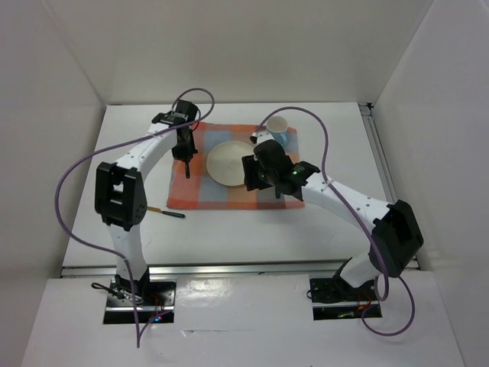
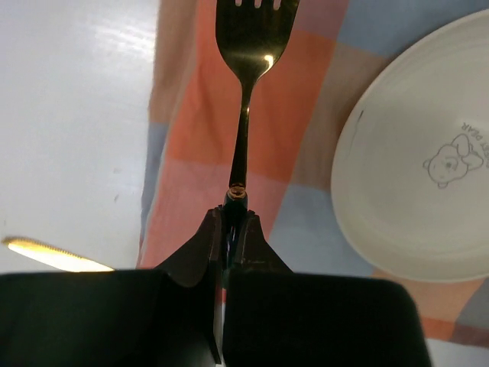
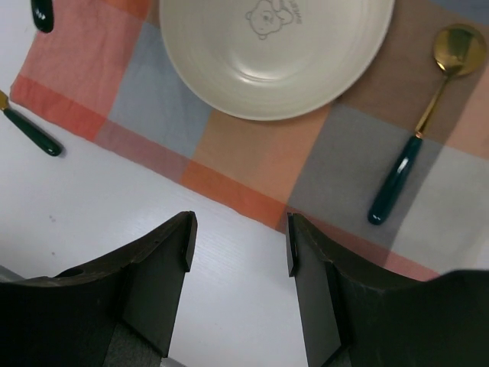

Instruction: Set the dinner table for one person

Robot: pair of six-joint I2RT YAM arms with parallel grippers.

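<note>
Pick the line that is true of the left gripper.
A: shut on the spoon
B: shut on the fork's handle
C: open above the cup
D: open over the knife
B: the left wrist view shows the left gripper closed on the handle end of the fork, its tines pointing away over the checked cloth beside the plate.

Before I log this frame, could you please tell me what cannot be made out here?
- Fork: left wrist view, tine tips cut by the top edge; handle buried in the left gripper.
- Spoon: top view, hidden under the right arm.
- Knife: right wrist view, blade cut by the left edge.
</note>
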